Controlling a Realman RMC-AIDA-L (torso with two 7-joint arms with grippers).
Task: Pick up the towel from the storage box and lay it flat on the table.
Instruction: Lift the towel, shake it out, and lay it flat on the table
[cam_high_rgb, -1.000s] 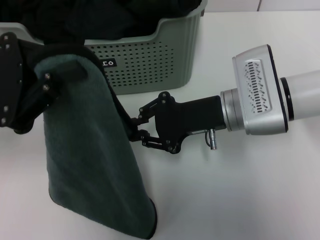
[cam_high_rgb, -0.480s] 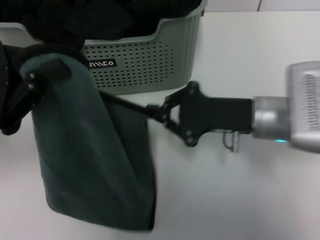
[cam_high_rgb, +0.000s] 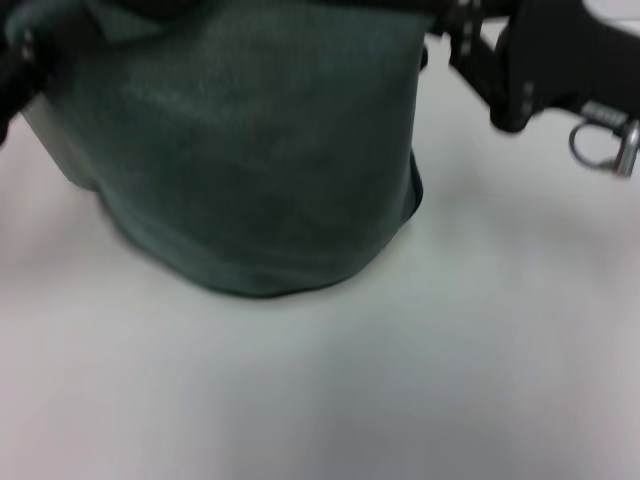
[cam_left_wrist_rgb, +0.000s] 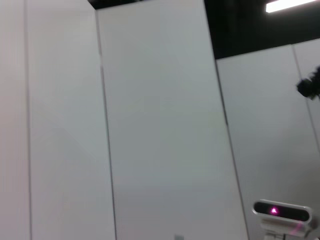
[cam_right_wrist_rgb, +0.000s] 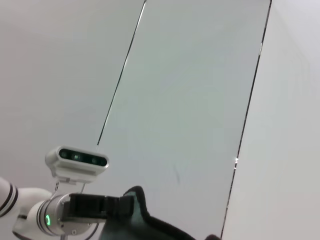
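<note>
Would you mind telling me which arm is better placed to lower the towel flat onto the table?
Neither alone: the towel hangs spread between the left gripper and the right gripper, one at each top corner, above the table. Lowering together looks best.

Soft motion blur across the head view, pale glare on the table (cam_high_rgb: 420, 380), dim even light.

The table (cam_high_rgb: 420, 380) is white and smooth. The towel (cam_high_rgb: 250, 170) hangs at 11 o'clock; whether its lower edge touches the table is unclear.
</note>
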